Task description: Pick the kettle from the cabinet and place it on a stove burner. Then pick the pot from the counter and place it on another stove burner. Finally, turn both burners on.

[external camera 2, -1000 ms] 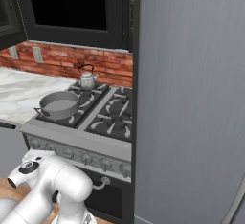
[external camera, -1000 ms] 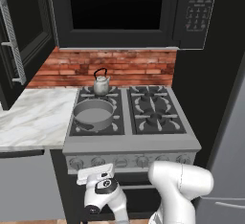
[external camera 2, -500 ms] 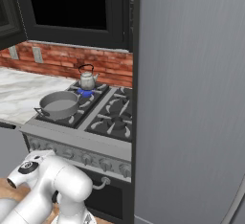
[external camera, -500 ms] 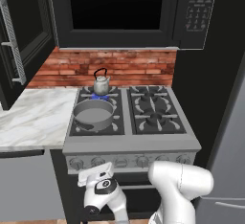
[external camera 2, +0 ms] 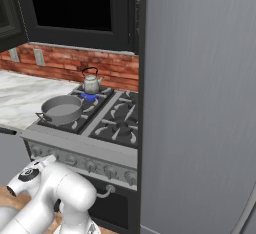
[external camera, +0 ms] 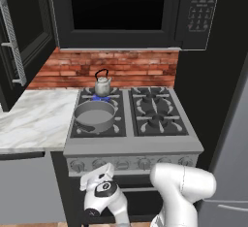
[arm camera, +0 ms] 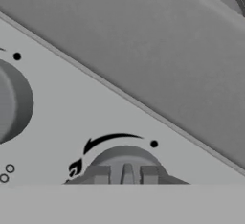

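**Gripper at a front knob, kettle burner lit**

You see the kettle (external camera: pixel 102 86) on the far-left burner (external camera: pixel 100 98), with a blue flame under it. The pot (external camera: pixel 95 114) sits on the near-left burner, just in front of the kettle; you see no flame there. The counter (external camera: pixel 34 119) lies left of the stove.

In the hand view, your gripper (arm camera: pixel 124 175) is right up against a knob (arm camera: pixel 125 163) on the front panel, its fingers (arm camera: pixel 99 174) standing either side of the knob's ridge. You cannot tell whether they are clamped on it or only close beside it. A second knob (arm camera: pixel 12 102) sits to its left.
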